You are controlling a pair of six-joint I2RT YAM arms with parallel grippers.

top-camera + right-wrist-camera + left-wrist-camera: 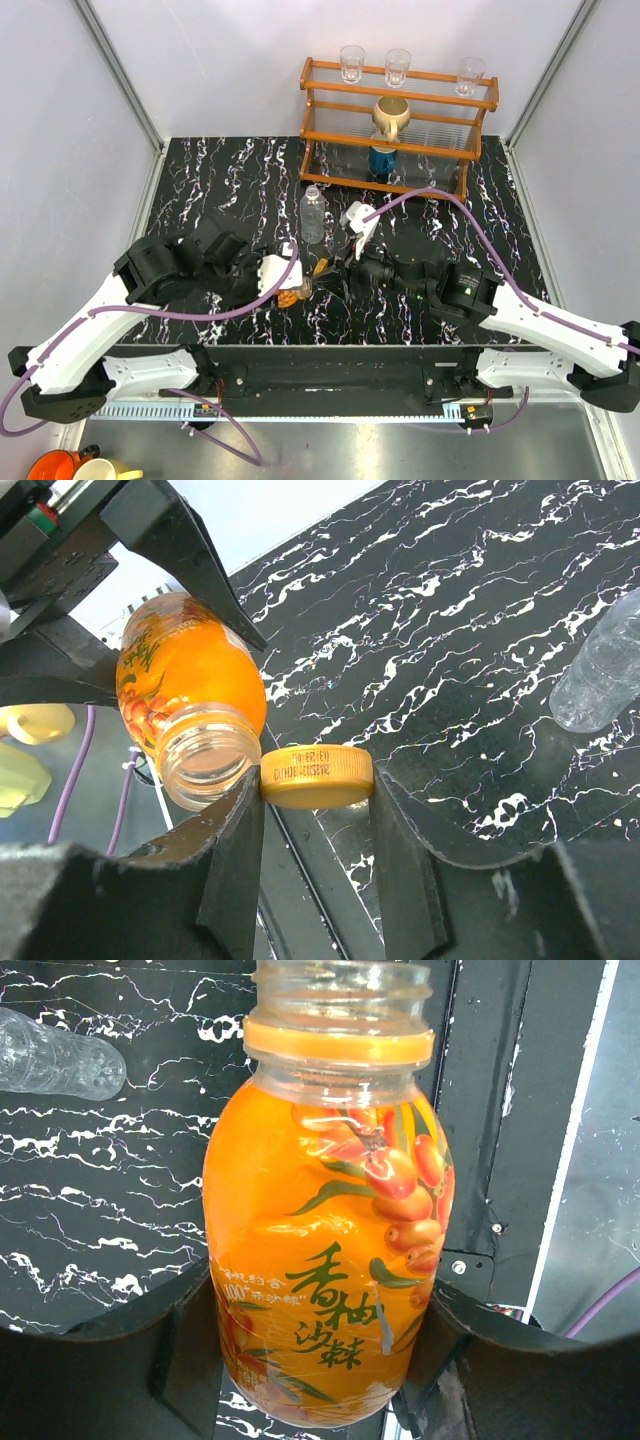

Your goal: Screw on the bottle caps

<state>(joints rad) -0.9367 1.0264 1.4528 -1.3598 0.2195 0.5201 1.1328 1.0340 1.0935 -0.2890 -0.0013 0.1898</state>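
My left gripper (290, 290) is shut on the short orange bottle (325, 1230), held tilted with its open mouth toward the right arm; the bottle also shows in the right wrist view (190, 670) and the top view (291, 296). My right gripper (328, 270) is shut on the orange cap (316, 776), which sits just right of the bottle's open neck (205, 755), close beside it. The tall clear ribbed bottle (313, 214) stands upright behind the grippers and shows in both wrist views (55, 1055) (600, 670). A blue cup (383, 160) sits on the rack's lower shelf.
A wooden rack (400, 125) stands at the back with three clear glasses (398, 66) on top and a tan mug (391, 117) on its middle shelf. The black marbled table (220, 190) ends at a front edge by the arm bases.
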